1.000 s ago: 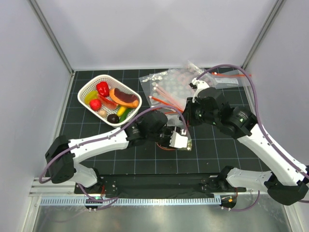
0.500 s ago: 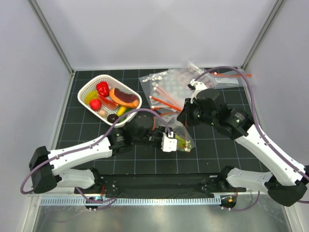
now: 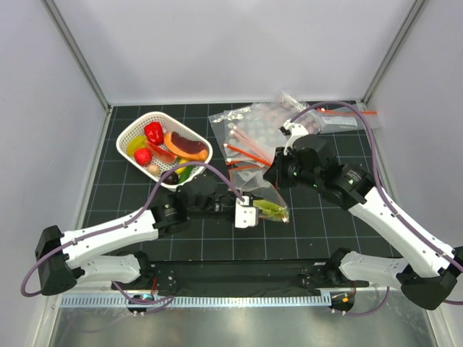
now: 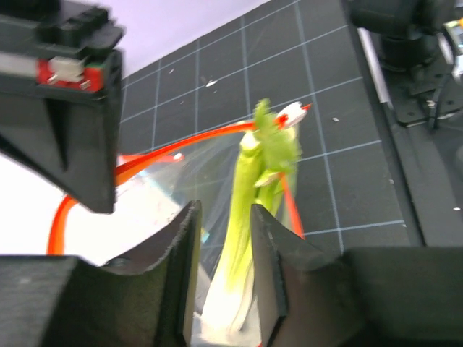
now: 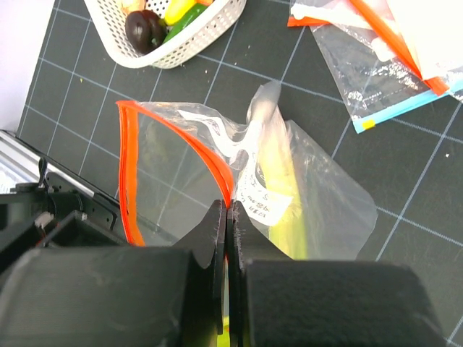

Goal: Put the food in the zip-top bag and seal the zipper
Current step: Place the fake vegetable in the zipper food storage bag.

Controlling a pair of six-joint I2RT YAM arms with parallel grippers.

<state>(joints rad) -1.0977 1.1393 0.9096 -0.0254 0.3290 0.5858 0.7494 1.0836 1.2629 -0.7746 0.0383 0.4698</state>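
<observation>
Left gripper (image 4: 224, 210): partly open around leafy stalk (image 4: 249, 166)
Right gripper (image 5: 226, 210): pinched shut on zipper (image 5: 125, 173)
Zip-top bag (image 5: 325, 195): mouth held agape

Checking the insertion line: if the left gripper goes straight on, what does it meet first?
Likely the zip-top bag, just beyond the leafy stalk in the left gripper; depth is unclear.

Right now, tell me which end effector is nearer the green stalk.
Left. The left end effector has the green stalk between its fingers. The right end effector is pinched shut on the orange strip of the bag, beside the stalk.
</observation>
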